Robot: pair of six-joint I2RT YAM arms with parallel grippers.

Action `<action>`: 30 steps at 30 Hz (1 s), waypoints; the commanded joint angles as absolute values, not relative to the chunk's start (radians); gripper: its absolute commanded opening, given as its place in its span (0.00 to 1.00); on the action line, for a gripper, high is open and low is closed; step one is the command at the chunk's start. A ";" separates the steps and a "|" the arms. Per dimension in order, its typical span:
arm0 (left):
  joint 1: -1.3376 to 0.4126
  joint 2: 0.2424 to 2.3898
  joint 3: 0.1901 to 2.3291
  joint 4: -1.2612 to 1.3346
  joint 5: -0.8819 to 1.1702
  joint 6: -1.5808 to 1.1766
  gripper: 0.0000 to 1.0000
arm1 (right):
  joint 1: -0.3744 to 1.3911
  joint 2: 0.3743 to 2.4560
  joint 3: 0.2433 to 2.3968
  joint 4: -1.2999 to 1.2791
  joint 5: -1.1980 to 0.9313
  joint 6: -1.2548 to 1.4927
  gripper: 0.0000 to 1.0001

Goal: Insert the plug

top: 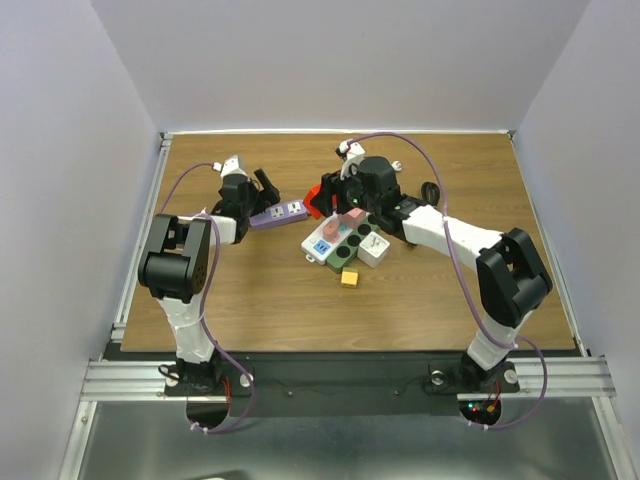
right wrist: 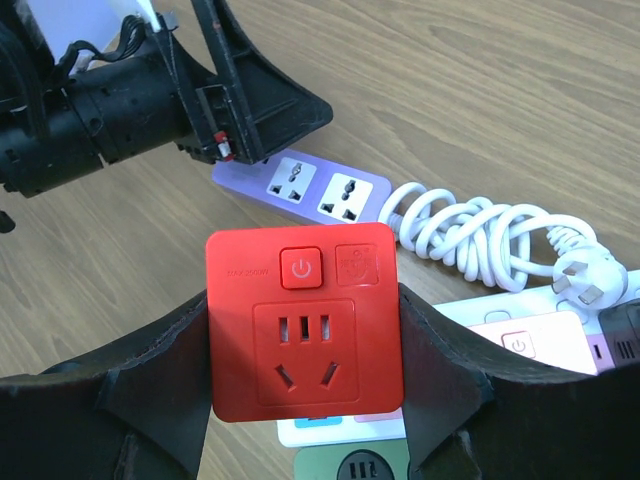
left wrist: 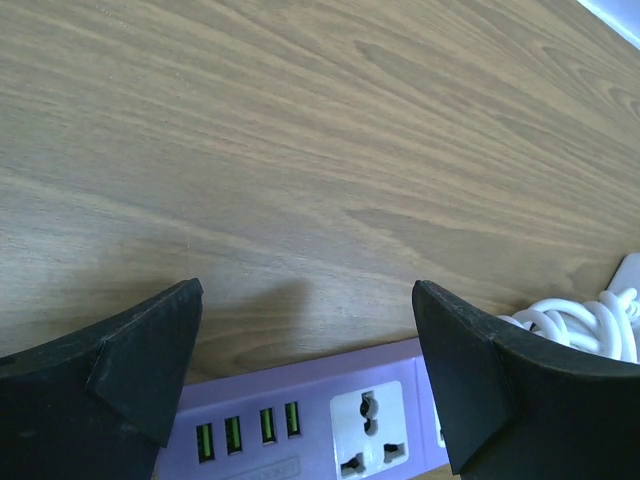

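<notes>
On the left half of the desk, toward the far edge, the left gripper [left wrist: 308, 290] hangs low over the wooden desk [top: 450, 310] with its two black fingers [left wrist: 140, 360] spread wide apart and gripping nothing. The purple power strip [left wrist: 300, 420] runs crosswise beneath them. Its green-lit USB ports and one white socket show between the fingers in the left wrist view. Whether the fingers touch the strip cannot be told. The strip lies at a slant left of the desk's centre, its socket end pointing toward the middle. Just beside that end, near the centre of the desk, the red plug [right wrist: 300, 330] is clamped by its two sides in the right gripper [right wrist: 302, 300]. It is a square block with a power button and a socket face turned to the wrist camera, and it is held above the desk, apart from the strip. The white cable [right wrist: 480, 235] lies coiled off the strip's end, finishing in a white plug head [right wrist: 585, 275]. Toward the near edge from the red plug sits a cluster of small socket blocks [top: 345, 243], with a yellow cube [top: 349, 278] just beside it on the near side.
</notes>
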State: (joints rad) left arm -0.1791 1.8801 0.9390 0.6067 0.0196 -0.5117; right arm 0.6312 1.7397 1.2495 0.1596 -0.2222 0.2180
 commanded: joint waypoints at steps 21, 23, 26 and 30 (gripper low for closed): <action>-0.347 1.687 0.634 0.816 0.068 -0.528 0.97 | 0.690 1.830 1.333 0.275 -0.040 0.229 0.00; -0.345 1.674 0.618 0.812 0.046 -0.514 0.97 | 0.695 1.850 1.345 0.275 -0.026 0.219 0.01; -0.347 1.655 0.597 0.811 0.044 -0.505 0.97 | 0.698 1.877 1.370 0.262 -0.023 0.207 0.00; -0.347 1.632 0.569 0.804 0.031 -0.477 0.97 | 0.698 1.922 1.405 0.241 -0.006 0.177 0.01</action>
State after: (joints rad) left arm -0.3492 1.6882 0.5961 0.7799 0.0582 -0.5156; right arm 0.6888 1.9064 1.3434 0.1928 -0.0460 0.2134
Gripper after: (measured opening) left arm 0.971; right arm 0.672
